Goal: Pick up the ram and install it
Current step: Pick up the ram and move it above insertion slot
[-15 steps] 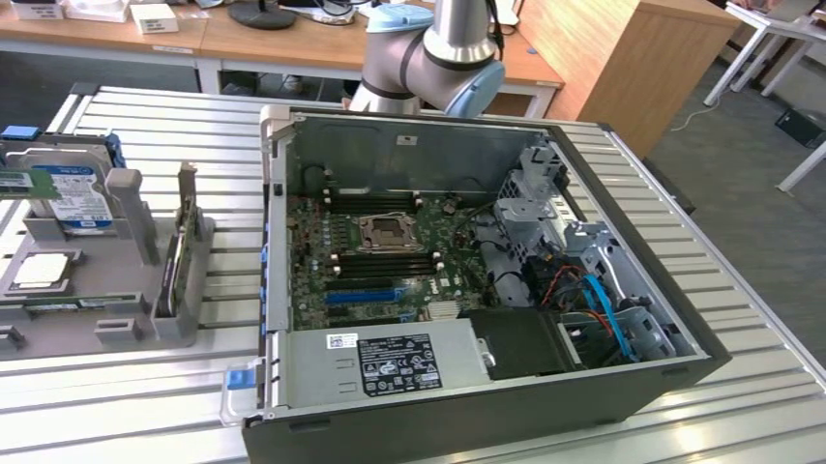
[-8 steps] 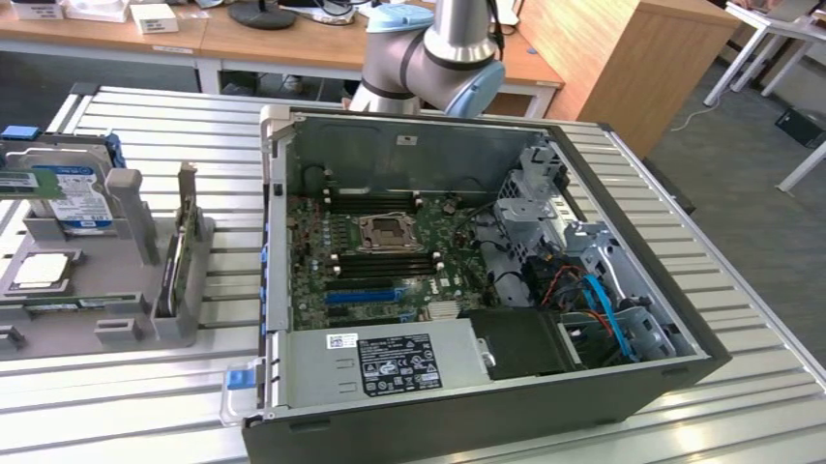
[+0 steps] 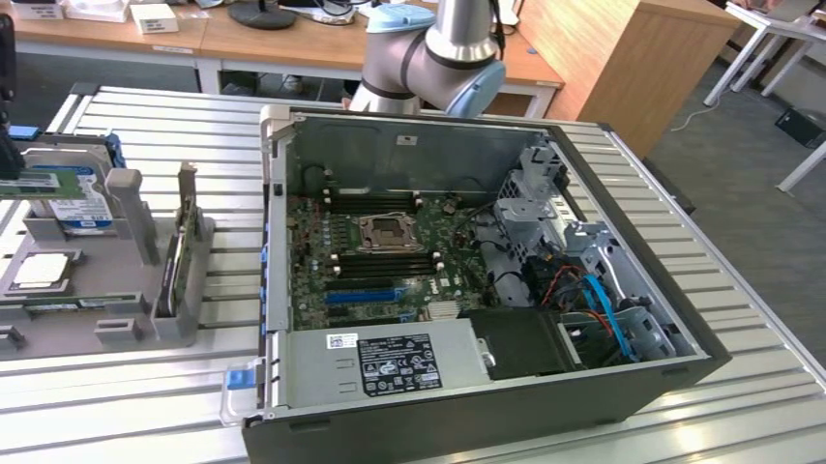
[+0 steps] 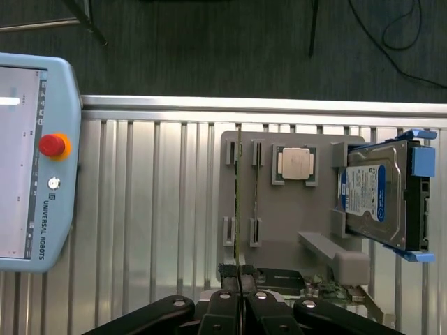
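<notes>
A: Gripper [image 4: 239,299], how far open?
B: Barely at all. The fingers [image 4: 222,315] are pinched together on the ram [image 3: 35,182]. In the wrist view the board sits edge-on between them, just a thin dark line.

A: Where is the ram?
B: At the exterior view's far left, under the dark gripper body. It is over the grey tray [image 3: 65,333], in front of the drive [image 3: 77,208], and well apart from the case [image 3: 516,425]. I can't tell if its lower edge is clear of the tray.

A: Which way does it point?
B: The long axis is level and runs along the exterior view's left-right, with the left end cut by the frame edge. It stands on its long edge, and the flat green face with the pale label is turned toward that camera.

A: Installed?
B: No, it is far from the motherboard [image 3: 387,261].

A: Any readable text?
B: The pendant [image 4: 31,160] reads "UNIVERSAL ROBOTS" along its side, next to a red button [image 4: 52,145]. The drive label is blue and white, but the print is too small. The PSU [image 3: 316,377] has a black label and a white sticker, both unreadable. The ram label is unreadable too.

A: Anything else on the tray?
B: A CPU [image 4: 295,164] lies flat beside the drive.
</notes>
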Robot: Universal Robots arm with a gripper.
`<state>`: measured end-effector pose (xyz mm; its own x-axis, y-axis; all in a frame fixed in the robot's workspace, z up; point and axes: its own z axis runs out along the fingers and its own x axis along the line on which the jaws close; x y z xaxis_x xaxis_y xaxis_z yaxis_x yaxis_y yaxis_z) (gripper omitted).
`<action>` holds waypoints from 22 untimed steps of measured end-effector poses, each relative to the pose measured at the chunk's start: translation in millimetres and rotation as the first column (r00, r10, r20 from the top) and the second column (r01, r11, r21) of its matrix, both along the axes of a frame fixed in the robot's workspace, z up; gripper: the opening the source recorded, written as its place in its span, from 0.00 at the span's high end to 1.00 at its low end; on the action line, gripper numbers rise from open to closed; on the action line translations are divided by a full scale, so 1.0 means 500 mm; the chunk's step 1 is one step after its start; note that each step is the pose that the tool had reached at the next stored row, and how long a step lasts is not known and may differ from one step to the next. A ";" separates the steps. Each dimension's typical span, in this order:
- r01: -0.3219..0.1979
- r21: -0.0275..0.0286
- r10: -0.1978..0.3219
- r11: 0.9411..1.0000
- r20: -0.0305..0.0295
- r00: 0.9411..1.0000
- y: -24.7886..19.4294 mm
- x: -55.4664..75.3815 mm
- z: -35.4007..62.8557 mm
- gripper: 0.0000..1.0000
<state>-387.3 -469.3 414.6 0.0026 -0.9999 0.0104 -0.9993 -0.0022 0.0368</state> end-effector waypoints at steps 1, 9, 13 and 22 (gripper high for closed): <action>0.000 0.000 0.000 1.000 0.000 1.000 0.0000 0.003 0.000 0.89; 0.000 0.000 0.000 1.000 0.000 1.000 -0.0002 0.032 0.000 0.89; 0.000 0.000 0.000 1.000 0.000 1.000 -0.0001 0.048 0.000 0.89; 0.000 0.000 0.000 1.000 0.000 1.000 -0.0004 0.086 0.000 0.89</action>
